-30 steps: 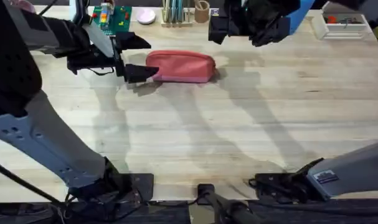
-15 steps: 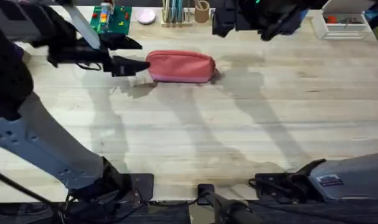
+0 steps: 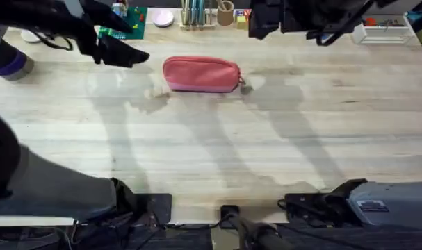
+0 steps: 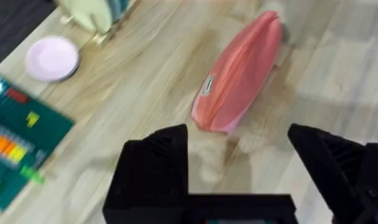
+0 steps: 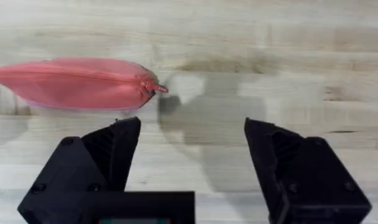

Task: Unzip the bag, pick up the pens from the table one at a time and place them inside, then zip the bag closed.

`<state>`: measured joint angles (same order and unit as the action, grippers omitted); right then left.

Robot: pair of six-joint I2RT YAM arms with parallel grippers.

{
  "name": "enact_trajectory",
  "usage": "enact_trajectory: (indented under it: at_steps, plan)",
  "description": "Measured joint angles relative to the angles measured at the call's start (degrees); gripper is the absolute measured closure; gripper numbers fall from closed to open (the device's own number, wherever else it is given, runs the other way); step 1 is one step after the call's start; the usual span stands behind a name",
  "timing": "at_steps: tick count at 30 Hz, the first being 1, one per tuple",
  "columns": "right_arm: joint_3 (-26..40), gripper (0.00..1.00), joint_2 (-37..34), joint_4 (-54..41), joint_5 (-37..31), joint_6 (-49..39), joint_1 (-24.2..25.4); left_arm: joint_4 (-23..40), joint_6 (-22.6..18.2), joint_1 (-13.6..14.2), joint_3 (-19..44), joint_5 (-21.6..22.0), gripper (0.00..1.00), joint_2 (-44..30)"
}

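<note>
Bag (image 3: 201, 74) zipped shut on table (image 3: 266, 153) — left fingers (image 4: 157, 168) spread, empty; right fingers (image 5: 111, 155) spread, empty.

The bag (image 3: 201, 74) is soft coral-pink cloth, matt, with a fine woven look and a stitched zipper seam along its length. The counter (image 3: 266, 146) is pale wooden planks, smooth, grain showing, faintly sheened. Both grippers' fingers (image 5: 101, 162) look like hard matt black plastic.
</note>
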<state>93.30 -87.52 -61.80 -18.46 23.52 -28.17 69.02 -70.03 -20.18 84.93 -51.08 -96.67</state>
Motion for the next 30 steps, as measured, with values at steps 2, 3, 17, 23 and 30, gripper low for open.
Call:
enact_trajectory:
  at_steps: [2, 3, 17, 23, 30]
  plan:
    - [0.0, 0.006, 0.88, 0.0, -0.02, -0.04, -0.01, 0.02, 3.7, 0.07, 0.29, 3.11, 0.006, 2.6]
    - [0.0, 0.006, 1.29, 0.0, -0.04, -0.07, -0.01, 0.02, 5.46, 0.15, 0.3, 4.62, 0.005, 3.82]
    - [0.0, 0.005, 8.33, -7.96, -0.18, -0.67, -0.01, 3.38, 25.09, 7.85, 0.32, 21.89, 0.006, 18.96]
    - [0.0, 0.005, 9.19, -8.22, -0.17, -0.69, -0.02, 4.08, 29.77, 7.89, 0.32, 23.77, 0.006, 19.86]
    - [0.0, 0.005, 9.19, -8.37, -0.17, -0.84, -0.01, 4.06, 32.99, 7.89, 0.32, 24.03, 0.006, 19.86]
